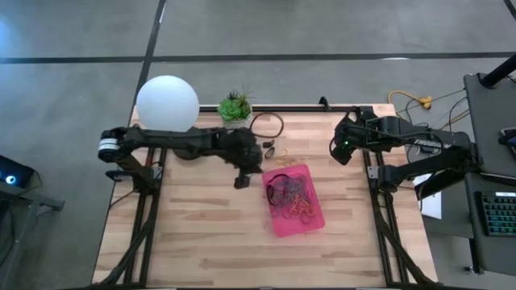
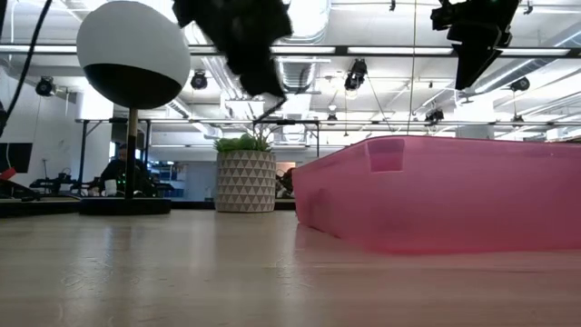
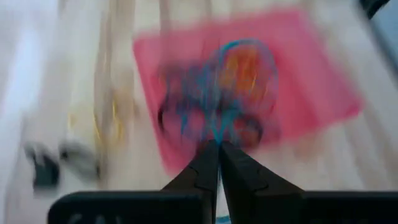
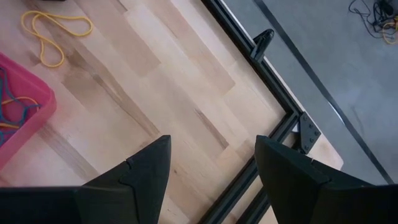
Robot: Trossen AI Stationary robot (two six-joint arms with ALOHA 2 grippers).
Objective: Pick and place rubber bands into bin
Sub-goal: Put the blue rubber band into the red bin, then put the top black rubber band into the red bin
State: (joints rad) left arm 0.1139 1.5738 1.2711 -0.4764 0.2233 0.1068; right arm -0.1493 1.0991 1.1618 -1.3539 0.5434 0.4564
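The pink bin (image 1: 310,216) sits right of the table's middle and holds several rubber bands (image 1: 292,200) in black, blue and yellow. A yellow band (image 4: 53,31) lies loose on the wood beyond the bin's far side. My left gripper (image 1: 242,179) hovers just off the bin's far-left corner, shut on a blue rubber band (image 3: 245,65). The left wrist view is blurred. My right gripper (image 4: 214,165) is open and hangs above the table's far right corner, touching nothing. The low view shows both grippers high above the bin (image 2: 436,191). My left gripper pinches a blue rubber band (image 3: 219,127) between its two fingertips. The loop spreads out beyond the tips, lifted clear of the table. Blur hides which part of the band is held and whether more than one strand is held.
A white globe lamp (image 1: 167,102), a potted plant (image 1: 235,107) and a black cable loop (image 1: 266,125) stand along the far edge. Small dark items (image 1: 268,149) lie near the left gripper. Black frame rails (image 4: 273,130) border the table. Bare wood lies near and left of the bin.
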